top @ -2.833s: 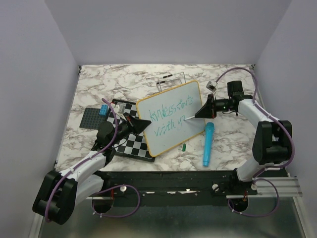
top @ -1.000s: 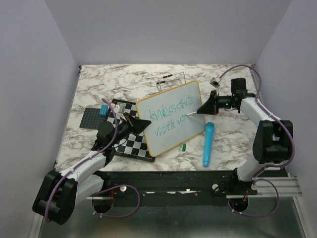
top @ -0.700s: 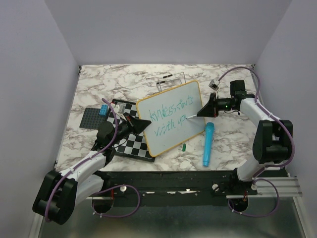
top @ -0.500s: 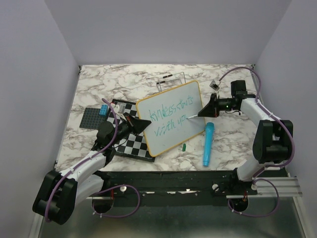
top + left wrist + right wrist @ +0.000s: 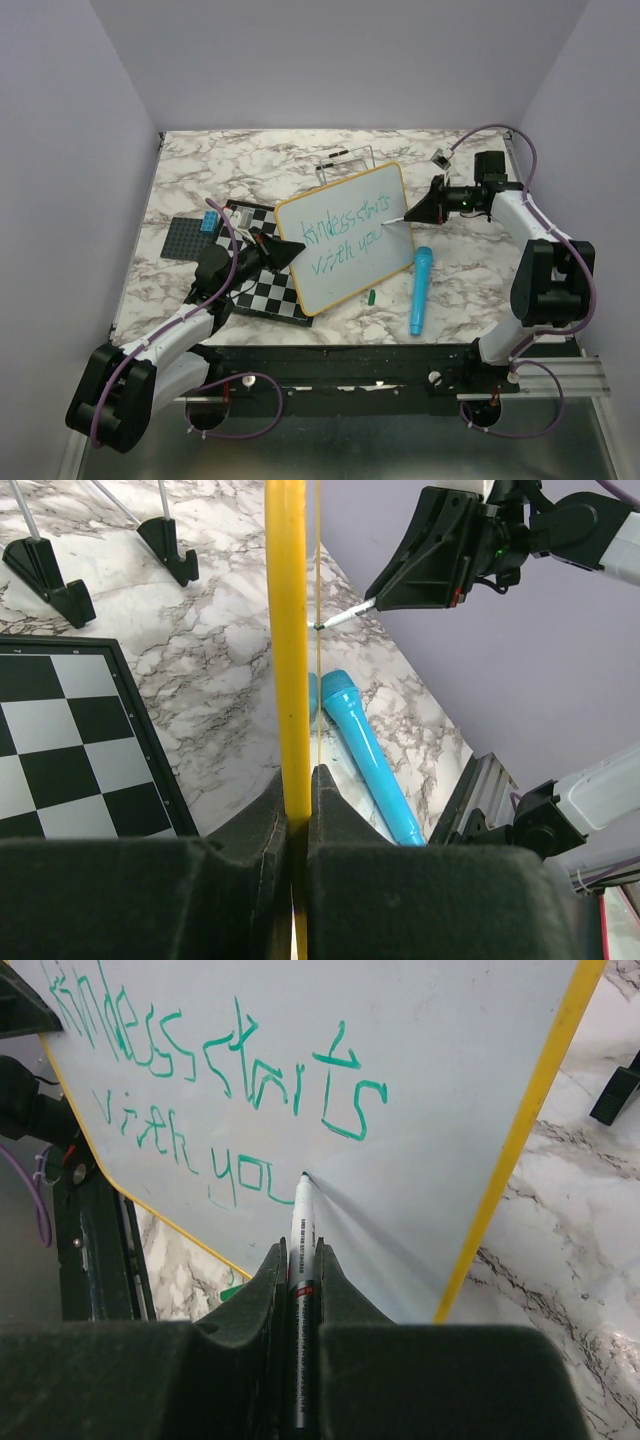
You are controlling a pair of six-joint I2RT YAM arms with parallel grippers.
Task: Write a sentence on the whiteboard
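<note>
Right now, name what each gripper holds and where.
The left gripper clamps the whiteboard by its yellow frame; right gripper pinches the marker by its barrel.

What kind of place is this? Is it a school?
Probably a robot test booth, not a school: plain purple walls close around a marble-patterned table, and two robot arms bolted at its near edge hold a whiteboard and a marker.

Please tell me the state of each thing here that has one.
whiteboard: tilted up, written on
sentence: two green lines, "kindess starts with you"
marker: uncapped, tip at the board
green cap: off, lying loose
left gripper: shut on whiteboard frame
right gripper: shut on marker
blue microphone: lying flat, untouched
checkered board: lying flat
</note>
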